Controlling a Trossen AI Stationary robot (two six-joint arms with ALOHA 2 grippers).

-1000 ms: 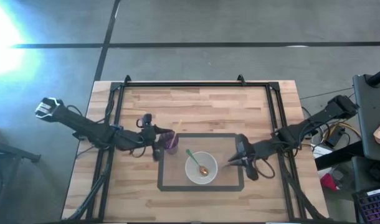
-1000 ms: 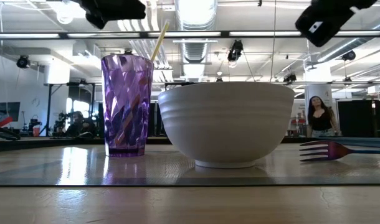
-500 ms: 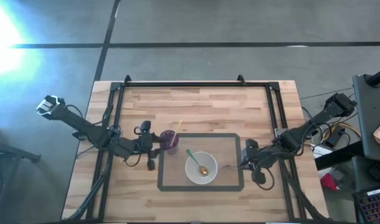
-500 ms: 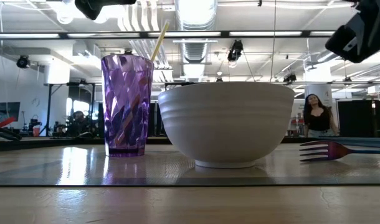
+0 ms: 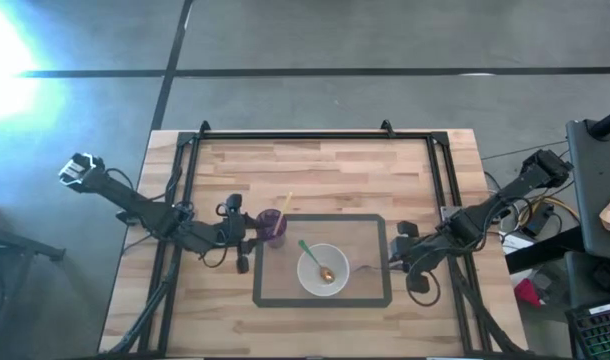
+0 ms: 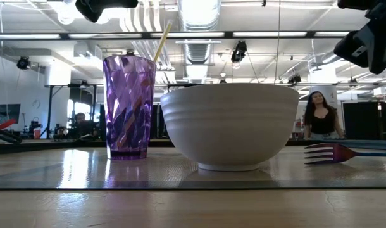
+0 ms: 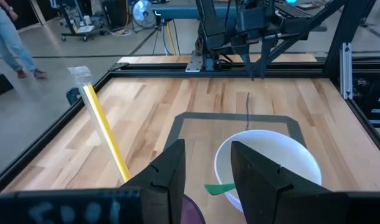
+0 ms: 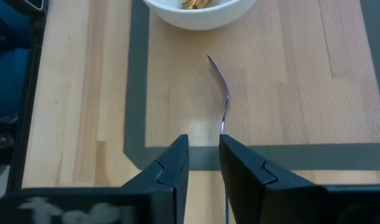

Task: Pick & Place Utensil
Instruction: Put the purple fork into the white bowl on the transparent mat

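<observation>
Since one second ago the right gripper (image 5: pixel 402 252) has drawn back to the right, from beside the bowl (image 5: pixel 322 269) to the right edge of the mat (image 5: pixel 270 298); the left gripper (image 5: pixel 247 236) has also moved a little toward the near edge of the table.

From above, the white bowl stands on the grey-bordered mat with a green-handled spoon (image 5: pixel 315 258) inside it. The cup stands at the far left corner of the mat and holds a yellow straw (image 5: pixel 286 203). The fork (image 5: pixel 365 268) lies on its side on the mat between the bowl and the right gripper.

At table height, the cup (image 6: pixel 128 106) is left of the bowl (image 6: pixel 230 123), and the fork (image 6: pixel 345 152) lies at the right with its tines toward the bowl. A person (image 6: pixel 317 116) stands in the room behind.

From the left wrist, the fingers (image 7: pixel 171 175) stand narrowly apart and hold nothing, above the cup.

From the right wrist, the fingers (image 8: pixel 172 171) are also narrowly apart and empty; the fork (image 8: pixel 223 106) lies just beyond them, not touched.
</observation>
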